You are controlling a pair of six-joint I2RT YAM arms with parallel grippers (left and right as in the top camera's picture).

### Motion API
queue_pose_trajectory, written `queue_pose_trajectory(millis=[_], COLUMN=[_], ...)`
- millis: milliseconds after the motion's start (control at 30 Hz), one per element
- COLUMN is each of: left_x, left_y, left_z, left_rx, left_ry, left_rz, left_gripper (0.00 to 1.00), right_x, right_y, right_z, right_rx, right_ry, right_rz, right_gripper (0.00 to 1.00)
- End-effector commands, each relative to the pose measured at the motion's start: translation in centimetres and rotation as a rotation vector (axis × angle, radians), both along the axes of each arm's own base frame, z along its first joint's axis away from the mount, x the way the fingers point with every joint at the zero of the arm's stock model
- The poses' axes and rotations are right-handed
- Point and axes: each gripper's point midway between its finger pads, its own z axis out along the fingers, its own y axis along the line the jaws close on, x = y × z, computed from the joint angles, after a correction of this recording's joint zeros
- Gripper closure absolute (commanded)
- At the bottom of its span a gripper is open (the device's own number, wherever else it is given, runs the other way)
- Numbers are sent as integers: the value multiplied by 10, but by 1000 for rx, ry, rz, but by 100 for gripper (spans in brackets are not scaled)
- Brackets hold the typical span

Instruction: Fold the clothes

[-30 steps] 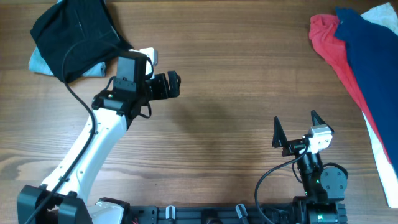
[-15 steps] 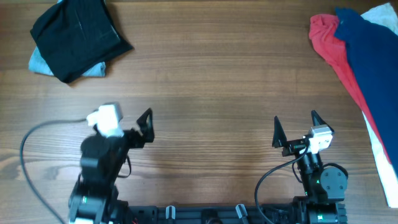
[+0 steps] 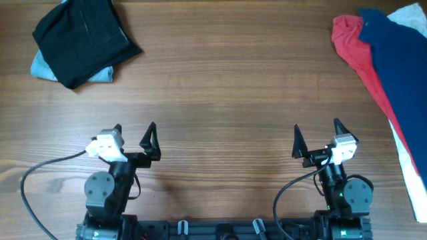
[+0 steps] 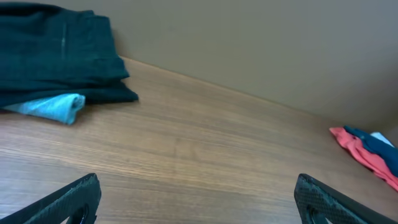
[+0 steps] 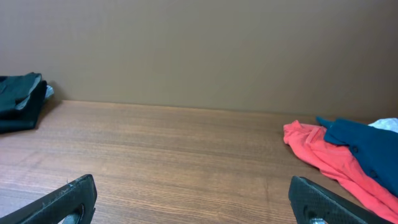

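Observation:
The black garment (image 3: 83, 39) lies folded at the table's far left corner, on top of a light-blue piece (image 3: 41, 67). It also shows in the left wrist view (image 4: 56, 53) and, small, in the right wrist view (image 5: 18, 99). My left gripper (image 3: 133, 137) is open and empty near the front edge on the left, far from the garment. My right gripper (image 3: 315, 139) is open and empty near the front edge on the right. Both point toward the back of the table.
A red garment (image 3: 360, 50) and a navy-blue garment (image 3: 400, 60) lie in a heap at the far right, with white fabric (image 3: 408, 15) beneath. They also show in the right wrist view (image 5: 336, 158). A brown wall stands behind the table.
The left arm has drawn back from beside the black garment to the front edge on the left, gripper open and empty. The right arm has not moved.

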Motion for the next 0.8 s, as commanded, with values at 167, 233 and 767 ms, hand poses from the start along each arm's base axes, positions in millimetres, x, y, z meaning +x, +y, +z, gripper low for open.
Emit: queue_pose_trajectory(millis=[167,233,767], left_x=[-1,-2,-4], left_y=[13,13,10], left_z=[-6,-1,-15], left_rx=[-4,-6,52], left_ry=[-98,-132,-80], left_rz=[55,57,33], left_gripper=[0,0,0], right_x=[-1,-1,-1], right_y=[3,3,3], right_z=[2,2,2], right_rx=[-18,-17,-17], right_ry=[-12,-12,-12], right_rz=[19,19,19], right_gripper=[0,0,0])
